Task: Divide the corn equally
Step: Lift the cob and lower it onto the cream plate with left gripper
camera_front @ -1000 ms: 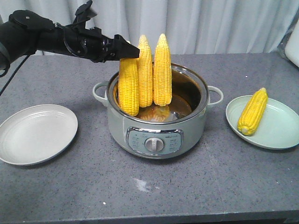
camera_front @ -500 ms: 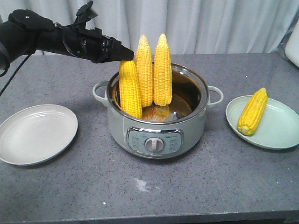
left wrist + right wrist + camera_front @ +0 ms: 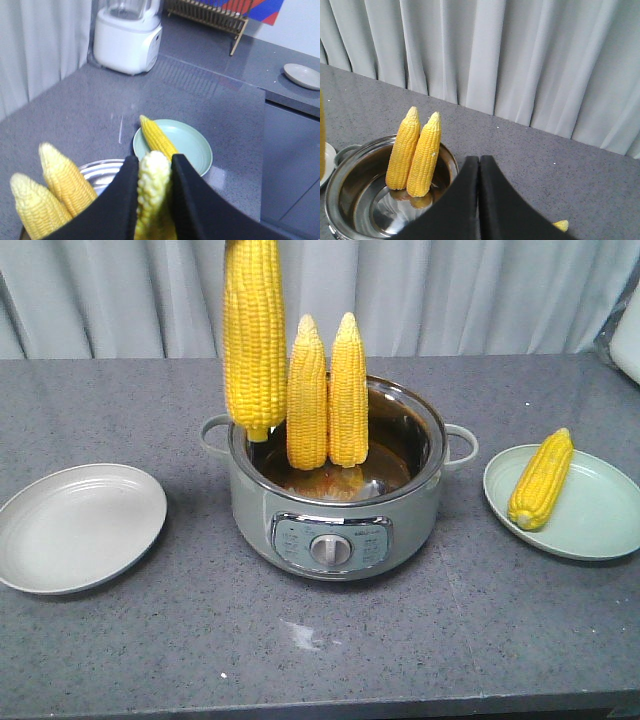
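1. Nearest you, the grey speckled surface (image 3: 420,660) carries a pale smudge just in front of the pot (image 3: 335,525).
2. A plate sits on each side of the pot. The left plate (image 3: 40,560) holds nothing, and the right plate (image 3: 600,530) carries one lying cob (image 3: 541,480), set diagonally.
3. Inside the pot, the two standing cobs (image 3: 307,390) touch each other, tapered ends up.
4. The raised cob (image 3: 253,340) hangs upright over the pot's left rim. Its top runs out of the front view, and you cannot tell from here whether its lower end is clear of the rim.
5. The left gripper (image 3: 154,165) has its jaws clamped on that cob's upper end. The right gripper (image 3: 479,162) has its jaws pressed together on nothing, held high to the right of the pot.
6. Expect the corn to be stiff and fairly heavy, with bumpy kernel rows, and perhaps slick if it is wet from the pot.
7. A hold on the taper can let the cob slide down and out. Judge a grip lower, on the full-width body, as safer, and carry it without swinging.
8. An equal share looks like two cobs per plate, so this one likely belongs on the left plate.
9. Farthest back hangs the pleated curtain (image 3: 480,290).
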`<state>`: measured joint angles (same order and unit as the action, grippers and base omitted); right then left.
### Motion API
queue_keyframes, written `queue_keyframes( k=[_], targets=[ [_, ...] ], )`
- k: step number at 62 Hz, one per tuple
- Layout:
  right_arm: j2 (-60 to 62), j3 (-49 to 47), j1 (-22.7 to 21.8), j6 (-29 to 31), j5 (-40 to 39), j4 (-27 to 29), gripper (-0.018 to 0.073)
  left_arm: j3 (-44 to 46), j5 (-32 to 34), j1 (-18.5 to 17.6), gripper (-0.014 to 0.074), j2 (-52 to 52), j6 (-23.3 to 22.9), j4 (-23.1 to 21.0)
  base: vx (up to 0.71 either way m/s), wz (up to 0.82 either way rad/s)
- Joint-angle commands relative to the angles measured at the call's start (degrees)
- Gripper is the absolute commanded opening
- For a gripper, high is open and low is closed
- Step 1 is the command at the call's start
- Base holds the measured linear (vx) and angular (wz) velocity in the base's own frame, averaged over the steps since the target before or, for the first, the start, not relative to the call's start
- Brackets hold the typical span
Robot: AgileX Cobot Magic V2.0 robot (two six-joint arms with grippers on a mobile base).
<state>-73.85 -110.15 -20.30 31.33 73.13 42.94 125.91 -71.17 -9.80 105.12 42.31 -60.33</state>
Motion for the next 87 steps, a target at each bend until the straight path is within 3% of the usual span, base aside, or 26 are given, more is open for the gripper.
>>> queue_keyframes(
  k=[1,6,19,24,30,43,53,68,87],
  targets=[
    [0.7,-1.0,-0.3,0.3,0.7,1.7,-0.0008,2.1,-0.6,0.0,-0.0008,-6.8,-2.4,1.5,0.0,0.0],
    [0.7,-1.0,-0.3,0.3,0.7,1.7,-0.0008,2.1,-0.6,0.0,-0.0008,-9.4,-6.7,10.3,0.0,0.0],
    [0.7,-1.0,-0.3,0.3,0.7,1.7,-0.0008,1.9,-0.6,0.0,-0.0008,-13.3,-24.8,42.3,0.0,0.0],
    [0.7,-1.0,-0.3,0.3,0.7,1.7,-0.0008,0.6,-0.6,0.0,-0.0008,-13.6,-28.9,50.8,0.0,0.0],
    [0.7,-1.0,-0.3,0.3,0.7,1.7,-0.0008,-3.5,-0.6,0.0,-0.0008,-13.9,-31.0,56.8,0.0,0.0],
    [0.7,-1.0,-0.3,0.3,0.7,1.7,-0.0008,-18.8,0.4,3.4,-0.0008,-13.8,-30.2,58.6,0.0,0.0],
    [0.7,-1.0,-0.3,0.3,0.7,1.7,-0.0008,-26.1,7.1,6.4,-0.0008,-12.9,-30.6,58.1,0.0,0.0],
    [0.7,-1.0,-0.3,0.3,0.7,1.8,-0.0008,-26.7,11.8,6.9,-0.0008,-8.9,-30.7,57.9,0.0,0.0],
    [0.7,-1.0,-0.3,0.3,0.7,1.8,-0.0008,-26.7,9.8,6.9,-0.0006,-4.7,-30.7,57.9,0.0,0.0]
  ],
)
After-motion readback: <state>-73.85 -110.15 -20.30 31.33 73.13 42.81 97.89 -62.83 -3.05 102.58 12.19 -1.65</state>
